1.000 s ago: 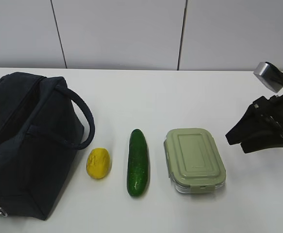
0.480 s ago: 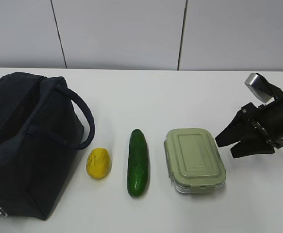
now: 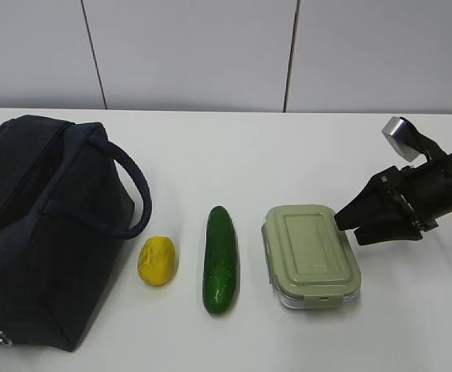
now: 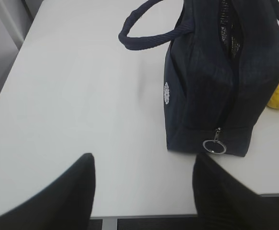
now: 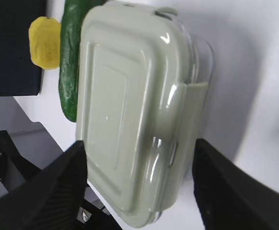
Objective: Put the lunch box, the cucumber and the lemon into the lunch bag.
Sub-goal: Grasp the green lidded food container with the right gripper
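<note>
While my right gripper (image 3: 348,230) hangs with its fingers spread at the right end of the lunch box (image 3: 311,254), it grips nothing, and my wrist view shows the green lid between the two fingers. To the box's left on the white table (image 3: 233,147) lies the cucumber (image 3: 220,260), then the lemon (image 3: 156,260), then the navy lunch bag (image 3: 43,225). My left gripper (image 4: 144,184) is spread too, empty, above the table near the bag's ring pull (image 4: 214,146).
</note>
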Robot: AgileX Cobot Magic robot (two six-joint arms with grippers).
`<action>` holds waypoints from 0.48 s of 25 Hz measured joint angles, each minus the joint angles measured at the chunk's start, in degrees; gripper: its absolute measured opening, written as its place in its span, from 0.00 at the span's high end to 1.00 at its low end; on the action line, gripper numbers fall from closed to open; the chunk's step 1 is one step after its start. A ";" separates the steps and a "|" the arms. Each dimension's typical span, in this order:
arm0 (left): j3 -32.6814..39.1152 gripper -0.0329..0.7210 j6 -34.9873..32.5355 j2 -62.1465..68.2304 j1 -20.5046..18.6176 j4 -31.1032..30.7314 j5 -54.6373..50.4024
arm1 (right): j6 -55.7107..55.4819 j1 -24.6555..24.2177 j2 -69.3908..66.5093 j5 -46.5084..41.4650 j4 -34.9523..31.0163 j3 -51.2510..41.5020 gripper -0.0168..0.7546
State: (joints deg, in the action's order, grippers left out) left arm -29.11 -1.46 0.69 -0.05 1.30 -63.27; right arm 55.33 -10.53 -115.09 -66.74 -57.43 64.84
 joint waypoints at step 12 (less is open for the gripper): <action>0.00 0.36 0.00 0.00 0.00 0.00 0.00 | 1.91 0.00 -4.07 -0.05 -1.62 0.41 0.19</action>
State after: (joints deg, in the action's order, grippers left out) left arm -29.11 -1.46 0.69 -0.05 1.30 -63.27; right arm 57.24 -10.53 -119.16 -66.79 -59.04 65.25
